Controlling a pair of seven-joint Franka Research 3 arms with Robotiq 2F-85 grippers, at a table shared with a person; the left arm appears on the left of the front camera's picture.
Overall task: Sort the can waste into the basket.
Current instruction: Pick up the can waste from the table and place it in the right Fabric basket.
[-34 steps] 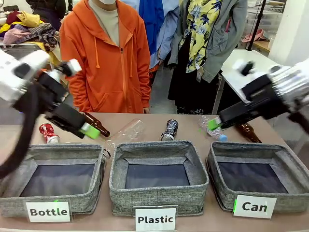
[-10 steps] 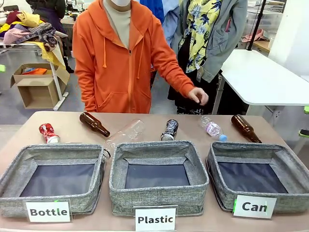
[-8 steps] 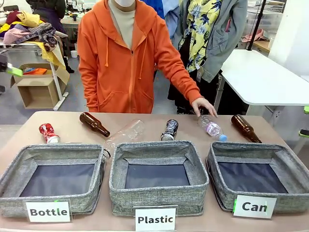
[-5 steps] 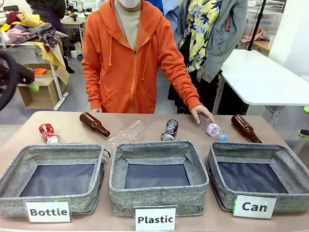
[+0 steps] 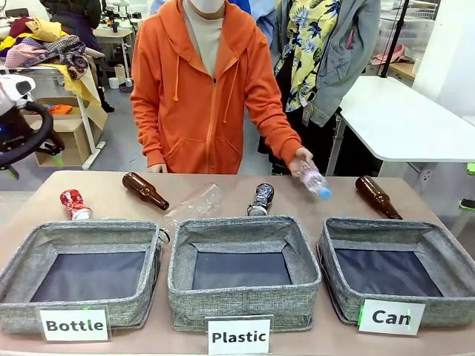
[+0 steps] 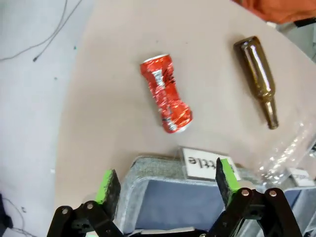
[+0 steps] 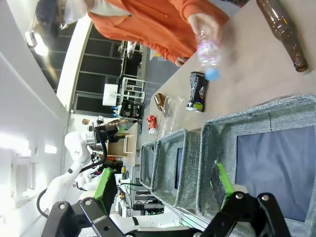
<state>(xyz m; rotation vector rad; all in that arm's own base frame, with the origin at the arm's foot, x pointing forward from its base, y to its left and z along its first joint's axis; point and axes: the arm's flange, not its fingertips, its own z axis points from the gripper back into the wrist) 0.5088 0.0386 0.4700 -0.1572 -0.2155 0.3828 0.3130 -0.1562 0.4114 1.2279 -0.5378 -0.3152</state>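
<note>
A shiny red crushed can (image 5: 74,204) lies on the table at the far left, behind the "Bottle" basket. In the left wrist view my open, empty left gripper (image 6: 166,181) hangs high above that red can (image 6: 165,93). A black-and-silver crushed can (image 5: 260,199) lies behind the middle basket. The grey basket (image 5: 393,225) with the "Can" label (image 5: 391,317) stands at the front right with nothing in it. In the right wrist view my open right gripper (image 7: 164,181) hovers by this basket (image 7: 247,121), with the black can (image 7: 196,91) farther off.
A person's hand (image 5: 300,157) holds a small clear bottle (image 5: 313,179) above the table. Brown bottles (image 5: 145,190) (image 5: 377,196) and a clear plastic bottle (image 5: 191,206) lie behind the baskets. "Bottle" (image 5: 74,230) and "Plastic" (image 5: 241,225) baskets stand left and middle. My left arm (image 5: 18,130) shows at the left edge.
Both arms have drawn back from over the table. The person's hand reached down, took the small clear bottle and lifted it off the table. My left arm shifted at the left edge.
</note>
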